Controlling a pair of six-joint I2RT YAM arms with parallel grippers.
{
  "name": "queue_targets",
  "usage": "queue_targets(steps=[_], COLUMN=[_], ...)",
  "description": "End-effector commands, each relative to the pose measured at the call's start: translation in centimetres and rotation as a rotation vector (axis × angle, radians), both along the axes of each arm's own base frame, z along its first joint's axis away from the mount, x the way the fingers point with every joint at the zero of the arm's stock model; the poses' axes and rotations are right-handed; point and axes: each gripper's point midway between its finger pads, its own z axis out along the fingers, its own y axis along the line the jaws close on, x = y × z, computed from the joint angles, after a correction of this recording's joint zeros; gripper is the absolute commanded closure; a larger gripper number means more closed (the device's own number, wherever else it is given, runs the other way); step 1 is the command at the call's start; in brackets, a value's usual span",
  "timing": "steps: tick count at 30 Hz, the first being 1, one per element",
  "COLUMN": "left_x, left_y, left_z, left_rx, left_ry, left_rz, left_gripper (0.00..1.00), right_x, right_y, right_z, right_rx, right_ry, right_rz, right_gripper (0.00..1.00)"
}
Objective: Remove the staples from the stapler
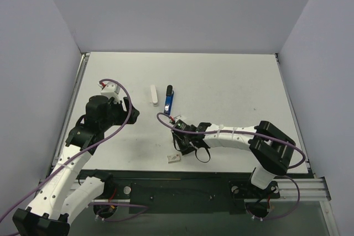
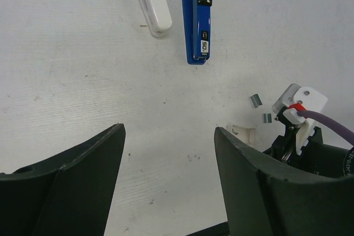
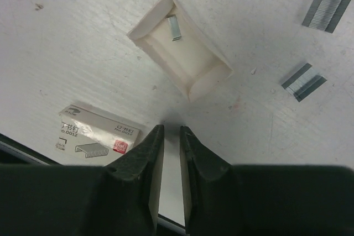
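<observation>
Stapler (image 2: 198, 26) lies flat about mid-bench, slightly toward the left edge, with its black end pointing at the far edge. No fingers touch it. It is narrow, glossy royal-blue plastic with a small white label on top. A white bar (image 2: 154, 1) lies just beside it on the left, roughly parallel and not touching; it is smooth with rounded ends. The left gripper (image 2: 168, 128) hovers over bare bench to the left of the stapler, its fingers spread wide and empty, and we read that as waiting off to the side. The right gripper (image 3: 171, 131) sits low near the near edge. Its fingers are closed to a thin slit and we see nothing held. In front of it is a small cream tray (image 3: 182, 53), an open-ended card sleeve with a short staple piece (image 3: 173, 28) inside. Two loose staple strips (image 3: 303, 81) lie beside the tray, grey ribbed metal, and a printed staple box (image 3: 99, 136) sits by the near edge. We judge this corner to be the drop spot for staples. We can't tell whether the strips came from the stapler or the box. The bench (image 1: 232, 81) is matte white and scuffed.
</observation>
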Motion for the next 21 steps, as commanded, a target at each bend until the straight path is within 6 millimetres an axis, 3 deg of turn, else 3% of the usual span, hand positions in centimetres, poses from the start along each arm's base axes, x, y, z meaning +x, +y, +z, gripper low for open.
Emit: queue_targets(steps=[1, 6, 21], left_x=[0.5, 0.5, 0.6], left_y=[-0.1, -0.1, 0.0], left_z=[1.4, 1.4, 1.3], left_rx=[-0.024, -0.025, -0.024], left_ry=[-0.054, -0.053, -0.050], left_rz=[0.001, 0.002, 0.006], left_gripper=[0.24, 0.24, 0.24], right_x=[1.5, 2.2, 4.3], right_y=[-0.3, -0.6, -1.5], right_z=[-0.4, -1.0, -0.7], right_rx=[-0.023, -0.043, -0.059], right_ry=[-0.024, -0.028, -0.055], right_rz=[-0.064, -0.098, -0.174], right_gripper=[0.89, 0.94, 0.93])
